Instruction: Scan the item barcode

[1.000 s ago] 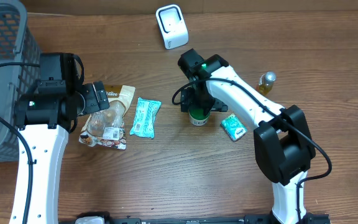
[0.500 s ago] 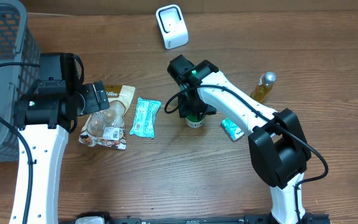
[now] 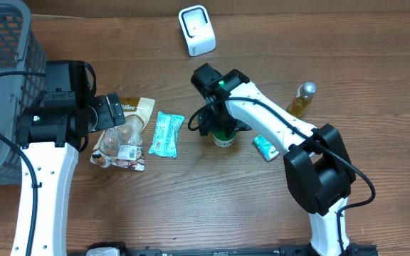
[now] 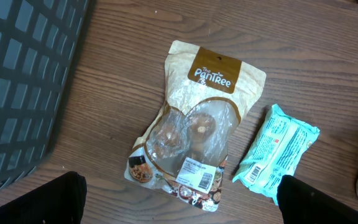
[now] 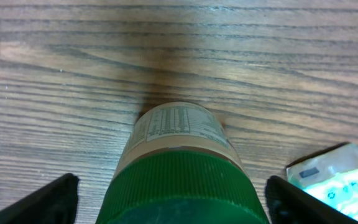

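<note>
Green-capped jar (image 5: 179, 127) is standing near the desk's middle, well apart from the scanner (image 3: 196, 30) by the far edge. Right claw (image 5: 179, 199), having swung leftward, is straddling its cap, jaws wide, so lifting is not yet beginning.

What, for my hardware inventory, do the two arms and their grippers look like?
Both the left arm and the right arm have white shells with black joint housings, and black cables run alongside. A green light glows on the right arm. The left gripper and right gripper have black fingers.
</note>
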Tool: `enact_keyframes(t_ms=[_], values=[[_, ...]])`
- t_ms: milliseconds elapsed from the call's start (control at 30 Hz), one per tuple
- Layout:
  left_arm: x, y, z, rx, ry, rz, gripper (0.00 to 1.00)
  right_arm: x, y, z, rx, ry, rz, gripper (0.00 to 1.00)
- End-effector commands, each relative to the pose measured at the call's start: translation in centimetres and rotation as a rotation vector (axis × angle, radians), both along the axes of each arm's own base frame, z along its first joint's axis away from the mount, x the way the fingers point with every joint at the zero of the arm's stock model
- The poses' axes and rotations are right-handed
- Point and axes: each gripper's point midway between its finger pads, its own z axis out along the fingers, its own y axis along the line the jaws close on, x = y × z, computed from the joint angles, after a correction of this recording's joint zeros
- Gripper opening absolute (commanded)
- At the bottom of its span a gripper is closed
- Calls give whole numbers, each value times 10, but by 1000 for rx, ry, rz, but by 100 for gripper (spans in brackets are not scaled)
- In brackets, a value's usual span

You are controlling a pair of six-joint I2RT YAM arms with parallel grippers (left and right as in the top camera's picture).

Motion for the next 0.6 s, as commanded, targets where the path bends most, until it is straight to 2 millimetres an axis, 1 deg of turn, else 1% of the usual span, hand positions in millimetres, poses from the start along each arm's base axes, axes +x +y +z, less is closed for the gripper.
enact_keyframes(t_ms=[0, 133, 200, 267, 433, 567], values=[[3, -1, 4, -5, -14, 7, 100, -2, 1, -6, -4, 14, 0, 95], [3, -1, 4, -5, -14, 7, 99, -2, 1, -6, -2, 12, -26, 95], [3, -1, 4, -5, -14, 7, 99, -2, 0, -6, -5, 16, -27, 91], [3, -1, 4, -5, -14, 7, 99, -3, 0, -6, -8, 17, -30, 91], [3, -1, 4, -5, -14, 7, 100, 3, -7, -6, -30, -6, -61, 91], [3, -1, 4, -5, -14, 7, 100, 4, -7, -6, -27, -10, -71, 93]])
